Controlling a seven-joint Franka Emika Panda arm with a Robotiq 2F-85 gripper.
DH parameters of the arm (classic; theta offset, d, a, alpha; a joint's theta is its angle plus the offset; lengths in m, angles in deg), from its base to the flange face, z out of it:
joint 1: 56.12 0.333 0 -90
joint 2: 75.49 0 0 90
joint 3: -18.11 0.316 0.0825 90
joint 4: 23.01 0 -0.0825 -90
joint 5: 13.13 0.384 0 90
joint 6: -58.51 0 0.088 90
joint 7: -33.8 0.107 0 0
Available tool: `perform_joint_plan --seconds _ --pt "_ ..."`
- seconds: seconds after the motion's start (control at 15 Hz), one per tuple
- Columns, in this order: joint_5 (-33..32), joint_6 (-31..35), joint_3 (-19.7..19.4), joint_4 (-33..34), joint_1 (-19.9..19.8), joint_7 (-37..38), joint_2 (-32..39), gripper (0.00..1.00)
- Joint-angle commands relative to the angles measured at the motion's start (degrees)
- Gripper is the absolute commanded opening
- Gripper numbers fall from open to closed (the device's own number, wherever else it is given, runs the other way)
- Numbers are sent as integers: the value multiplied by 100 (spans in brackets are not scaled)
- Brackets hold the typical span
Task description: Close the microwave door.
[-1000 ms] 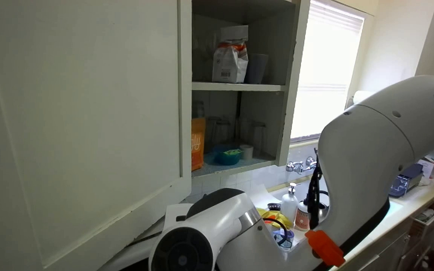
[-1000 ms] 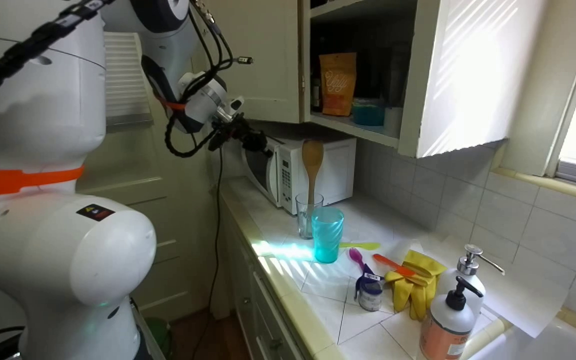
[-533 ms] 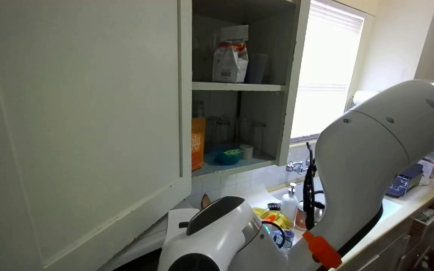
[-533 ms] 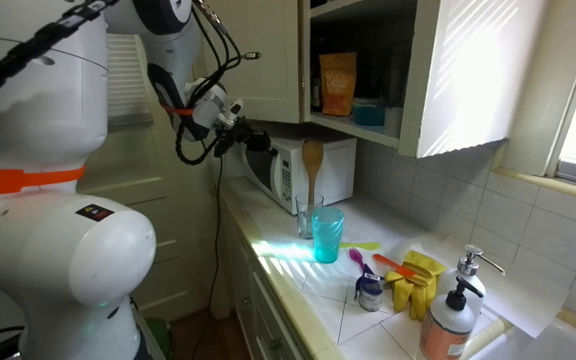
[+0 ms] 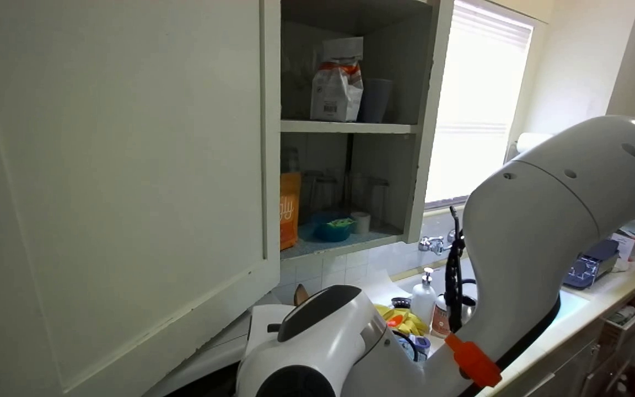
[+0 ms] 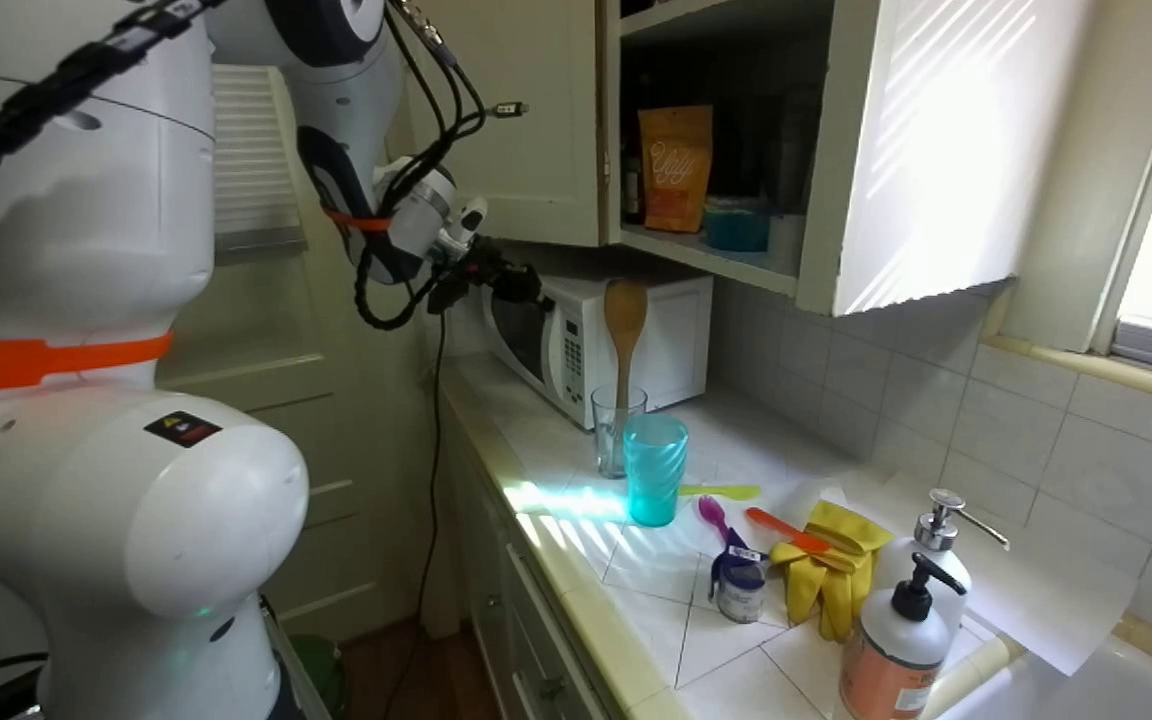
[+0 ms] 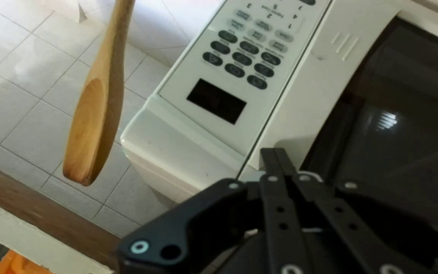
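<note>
The white microwave (image 6: 666,335) stands on the counter in an exterior view. Its door, with a dark window (image 6: 521,332), lies flush with the control panel (image 6: 573,350). In the wrist view only a thin seam shows between the white door frame (image 7: 299,102) and the buttons panel (image 7: 242,64). My gripper (image 7: 274,151) is shut and empty, its fingertips together against or just in front of the door's upper corner by the seam. In an exterior view the gripper (image 6: 543,302) is at the door's top edge. Whether it touches cannot be told.
A wooden spoon (image 6: 625,320) stands in a clear glass (image 6: 608,440) beside the microwave, with a teal cup (image 6: 655,470) in front. An open cupboard door (image 5: 130,193) hangs above. Yellow gloves (image 6: 826,570) and soap bottles (image 6: 896,650) are nearer the sink.
One second ago the door stood slightly ajar with a gap at the panel. My shut gripper moved towards the microwave and the door swung in flush. Over the last half second little moved.
</note>
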Motion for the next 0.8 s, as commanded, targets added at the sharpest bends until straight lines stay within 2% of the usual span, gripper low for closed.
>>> perform_joint_plan --seconds 0.0,0.13,0.27,0.33,0.4,0.6,0.73 --pt "412 749 189 125 -235 -128 -85 0" --pt "866 1005 271 176 -253 -397 -175 0" --pt "1666 1405 408 114 -295 -859 -264 0" --pt "2056 1546 463 32 -277 -1079 -336 26" --pt "2476 1650 526 -50 -249 -1313 -401 27" --pt "3815 1746 871 -221 -287 -2172 -572 47" --pt "4683 1743 1404 -461 -603 -2733 -812 62"
